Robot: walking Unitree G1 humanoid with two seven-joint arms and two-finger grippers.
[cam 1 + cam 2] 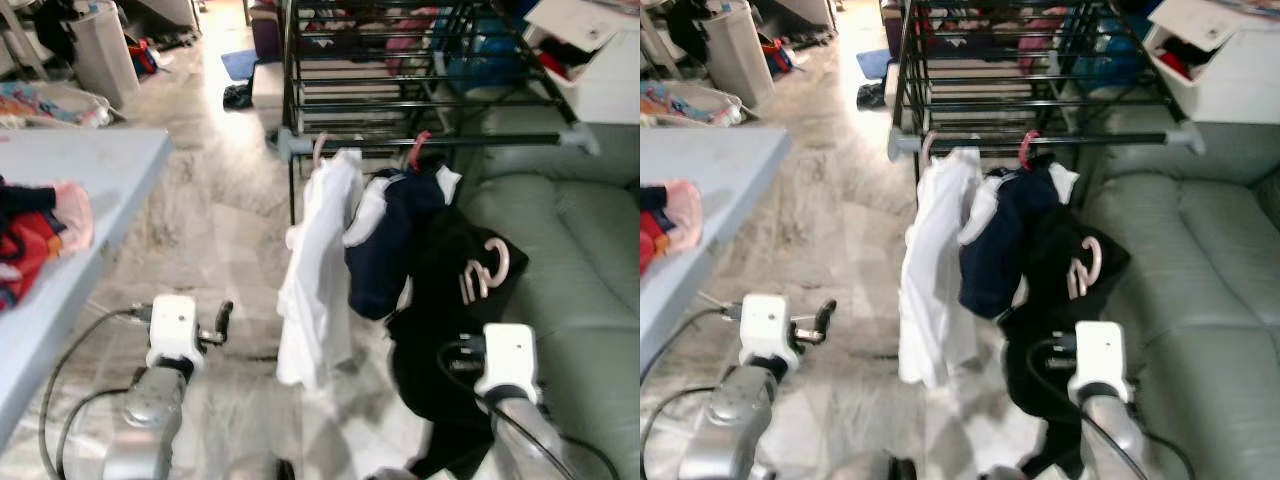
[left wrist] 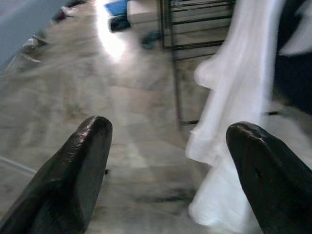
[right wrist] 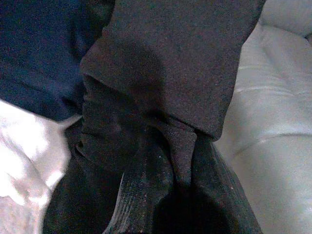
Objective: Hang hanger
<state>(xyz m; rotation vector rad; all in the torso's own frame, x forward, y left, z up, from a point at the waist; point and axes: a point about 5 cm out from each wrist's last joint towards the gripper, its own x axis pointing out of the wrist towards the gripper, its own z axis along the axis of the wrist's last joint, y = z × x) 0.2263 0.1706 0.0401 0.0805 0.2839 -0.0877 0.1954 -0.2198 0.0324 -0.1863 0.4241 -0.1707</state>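
Right end effector is buried in a black garment, seemingly clamped on it; its pink hanger sits just above, below the rack bar. Left end effector hangs apart beside a white shirt.

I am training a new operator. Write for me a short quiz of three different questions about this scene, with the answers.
1. True or false: the white shirt already hangs from the black metal drying rack's rail.
2. Which gripper's black fingers stand wide apart over the marble floor? A. left B. right
3. Fill in: the black garment, carrying a pale pink plastic hanger, is bunched before the ____ gripper.

Key
1. True; its pale hook is over the rail, beside the navy garment.
2. A, the left gripper.
3. Right; the right wrist view shows black fabric pressed close.
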